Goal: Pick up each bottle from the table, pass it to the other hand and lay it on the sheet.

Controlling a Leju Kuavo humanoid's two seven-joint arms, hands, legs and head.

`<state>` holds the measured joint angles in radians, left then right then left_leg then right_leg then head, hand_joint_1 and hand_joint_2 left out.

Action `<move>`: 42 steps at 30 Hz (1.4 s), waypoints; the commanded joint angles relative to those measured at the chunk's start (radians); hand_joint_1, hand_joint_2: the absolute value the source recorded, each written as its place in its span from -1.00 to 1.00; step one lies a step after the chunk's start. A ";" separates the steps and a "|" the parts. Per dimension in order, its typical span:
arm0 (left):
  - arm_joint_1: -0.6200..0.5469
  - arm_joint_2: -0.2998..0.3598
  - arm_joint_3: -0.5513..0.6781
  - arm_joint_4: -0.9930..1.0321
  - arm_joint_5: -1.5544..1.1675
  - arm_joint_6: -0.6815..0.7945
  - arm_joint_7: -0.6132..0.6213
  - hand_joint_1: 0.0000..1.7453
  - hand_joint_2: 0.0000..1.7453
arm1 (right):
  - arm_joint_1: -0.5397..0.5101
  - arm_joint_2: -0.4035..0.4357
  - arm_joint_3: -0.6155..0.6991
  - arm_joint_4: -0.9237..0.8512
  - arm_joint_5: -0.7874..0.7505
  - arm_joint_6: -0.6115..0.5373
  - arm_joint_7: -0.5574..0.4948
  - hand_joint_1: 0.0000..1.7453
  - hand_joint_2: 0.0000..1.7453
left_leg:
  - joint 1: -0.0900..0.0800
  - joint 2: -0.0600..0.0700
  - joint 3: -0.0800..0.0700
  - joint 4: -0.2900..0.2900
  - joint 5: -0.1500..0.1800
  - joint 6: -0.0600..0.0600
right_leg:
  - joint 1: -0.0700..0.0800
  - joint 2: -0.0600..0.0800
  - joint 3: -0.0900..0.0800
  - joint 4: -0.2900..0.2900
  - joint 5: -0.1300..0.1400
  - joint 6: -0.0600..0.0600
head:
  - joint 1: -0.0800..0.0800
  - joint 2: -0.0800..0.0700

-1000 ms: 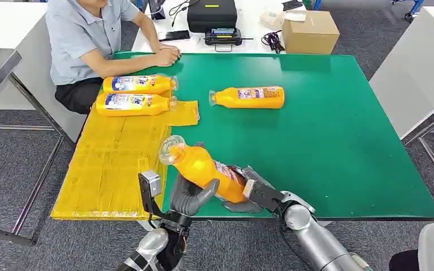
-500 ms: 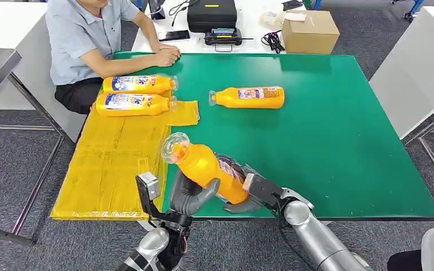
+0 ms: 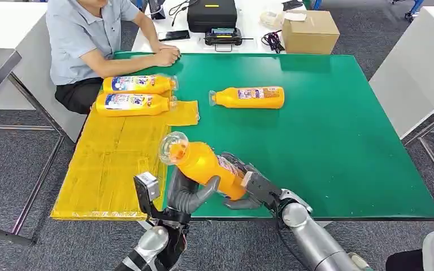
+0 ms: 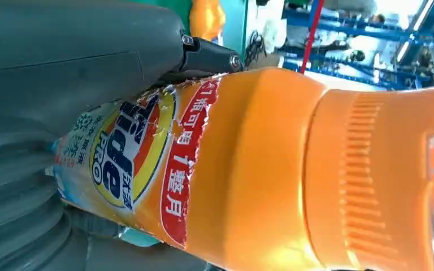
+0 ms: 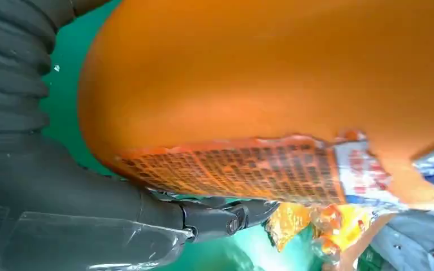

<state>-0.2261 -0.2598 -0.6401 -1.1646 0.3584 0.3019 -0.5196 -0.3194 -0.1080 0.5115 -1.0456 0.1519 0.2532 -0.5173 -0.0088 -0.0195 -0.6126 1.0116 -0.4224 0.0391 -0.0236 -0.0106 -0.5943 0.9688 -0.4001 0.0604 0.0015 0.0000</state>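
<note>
Orange bottle (image 3: 206, 165) tilted up, gripped by left hand (image 3: 188, 192), right hand (image 3: 243, 186)

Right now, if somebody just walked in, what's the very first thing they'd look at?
Most likely the bright orange bottle held up over the near edge of the green table, gripped by the left hand and the right hand together. Next, two more orange bottles lying side by side on the yellow sheet beside a seated person, and a lone bottle lying on the green farther back.
</note>
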 commanded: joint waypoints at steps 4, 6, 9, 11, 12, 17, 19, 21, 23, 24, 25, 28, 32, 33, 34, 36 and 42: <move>-0.011 -0.033 0.254 0.119 -0.616 0.396 -0.051 1.00 1.00 | 0.066 0.011 -0.100 0.051 0.115 -0.148 -0.002 -1.00 1.00 | 0.001 0.002 0.002 -0.001 -0.001 -0.001 | 0.001 0.001 0.002 -0.001 0.000 -0.002 | -0.001 0.000; -0.007 -0.035 0.253 0.113 -0.621 0.396 -0.045 1.00 1.00 | 0.061 0.015 -0.103 0.057 0.119 -0.147 -0.001 -1.00 1.00 | 0.001 0.002 0.002 0.000 -0.001 -0.002 | 0.001 0.002 0.002 -0.001 -0.001 -0.002 | 0.000 0.000; -0.007 -0.035 0.253 0.113 -0.621 0.396 -0.045 1.00 1.00 | 0.061 0.015 -0.103 0.057 0.119 -0.147 -0.001 -1.00 1.00 | 0.001 0.004 0.003 -0.001 -0.001 -0.002 | 0.001 0.003 0.002 -0.001 0.000 -0.002 | 0.000 0.000; 0.005 -0.053 0.290 0.102 -0.650 0.396 -0.042 1.00 1.00 | 0.062 0.019 -0.107 0.056 0.126 -0.157 -0.001 -1.00 1.00 | 0.001 0.004 0.004 0.000 -0.002 -0.002 | 0.002 0.002 0.003 -0.001 -0.001 -0.003 | 0.000 0.000; 0.017 -0.082 0.362 0.084 -0.691 0.396 -0.058 1.00 1.00 | 0.065 0.020 -0.115 0.054 0.129 -0.164 -0.001 -1.00 1.00 | 0.001 0.003 0.003 0.000 -0.001 -0.002 | 0.002 0.002 0.002 -0.001 -0.001 -0.002 | 0.000 0.000; 0.023 -0.089 0.727 -0.137 -1.258 0.396 -0.046 1.00 1.00 | 0.004 0.034 -0.145 0.107 0.149 -0.166 -0.021 -1.00 1.00 | 0.002 0.008 0.002 0.001 -0.002 -0.003 | 0.002 0.007 0.000 0.001 0.000 -0.003 | 0.000 0.000; -0.010 -0.089 0.795 -0.091 -1.520 0.396 0.016 1.00 1.00 | -0.010 0.035 -0.158 0.132 0.147 -0.155 -0.033 -1.00 1.00 | 0.001 0.009 0.002 0.001 -0.002 -0.003 | 0.001 0.008 0.000 0.001 0.000 -0.003 | 0.000 0.000; -0.041 -0.089 0.824 0.004 -1.655 0.396 0.056 1.00 1.00 | -0.006 0.036 -0.166 0.140 0.155 -0.148 -0.040 -1.00 1.00 | 0.002 0.008 0.003 0.000 -0.002 -0.003 | 0.002 0.007 0.001 0.001 0.000 -0.003 | -0.001 0.000; -0.055 -0.089 0.839 0.039 -1.752 0.396 0.097 1.00 1.00 | 0.000 0.034 -0.165 0.143 0.158 -0.145 -0.045 -1.00 1.00 | 0.002 0.006 0.004 0.000 -0.001 -0.003 | 0.002 0.004 0.003 -0.001 0.000 -0.003 | 0.000 0.000; -0.060 -0.067 0.812 0.063 -1.819 0.396 0.157 1.00 1.00 | 0.006 0.033 -0.168 0.143 0.159 -0.145 -0.048 -1.00 1.00 | 0.002 0.005 0.003 0.000 0.000 -0.002 | 0.001 0.004 0.002 -0.001 0.000 -0.002 | 0.000 0.000; -0.061 -0.042 0.777 0.065 -1.850 0.396 0.212 1.00 1.00 | 0.010 0.031 -0.171 0.143 0.160 -0.147 -0.050 -1.00 1.00 | 0.002 0.006 0.005 0.000 -0.001 -0.003 | 0.002 0.005 0.004 -0.001 0.000 -0.003 | 0.000 0.000; -0.075 0.042 0.649 0.113 -1.922 0.396 0.392 1.00 1.00 | 0.021 0.025 -0.182 0.145 0.162 -0.150 -0.050 -1.00 1.00 | 0.001 0.004 0.005 -0.001 -0.001 -0.003 | 0.001 0.003 0.003 -0.001 -0.001 -0.003 | 0.000 0.000; -0.095 0.100 0.569 0.166 -1.924 0.396 0.495 1.00 1.00 | 0.050 0.017 -0.207 0.121 0.157 -0.155 -0.053 -1.00 1.00 | 0.002 0.003 0.006 -0.001 -0.001 -0.004 | 0.002 0.002 0.005 -0.001 -0.001 -0.004 | 0.000 0.000; -0.107 0.125 0.527 0.207 -1.929 0.396 0.541 1.00 1.00 | 0.070 0.017 -0.226 0.092 0.155 -0.156 -0.059 -1.00 1.00 | 0.002 0.003 0.005 -0.001 -0.001 -0.003 | 0.002 0.002 0.003 -0.001 -0.001 -0.003 | 0.000 0.000; -0.112 0.131 0.511 0.219 -1.929 0.396 0.557 1.00 1.00 | 0.075 0.018 -0.230 0.085 0.155 -0.154 -0.059 -1.00 1.00 | 0.002 0.003 0.005 -0.001 -0.001 -0.004 | 0.002 0.002 0.004 0.000 -0.002 -0.004 | 0.000 0.000; -0.139 0.151 0.471 0.301 -1.929 0.396 0.594 1.00 1.00 | 0.083 0.020 -0.237 0.071 0.152 -0.150 -0.059 -1.00 1.00 | 0.001 0.002 0.002 -0.001 0.000 -0.002 | 0.001 0.001 0.001 0.000 -0.001 -0.002 | 0.000 0.000; -0.217 0.133 0.447 0.497 -1.868 0.396 0.585 1.00 1.00 | 0.091 0.035 -0.253 0.049 0.166 -0.134 -0.053 -1.00 1.00 | 0.001 0.003 0.002 -0.001 0.000 -0.002 | 0.001 0.002 0.001 0.000 0.000 -0.002 | 0.000 0.000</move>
<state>-0.3046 -0.1804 -0.0886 -0.9906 -1.5514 0.7015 0.0706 -0.2292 -0.0923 0.2983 -0.9884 0.3140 0.1072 -0.5756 -0.0085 -0.0165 -0.6133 1.0116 -0.4220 0.0385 -0.0235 -0.0081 -0.5961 0.9692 -0.3998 0.0602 0.0015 0.0000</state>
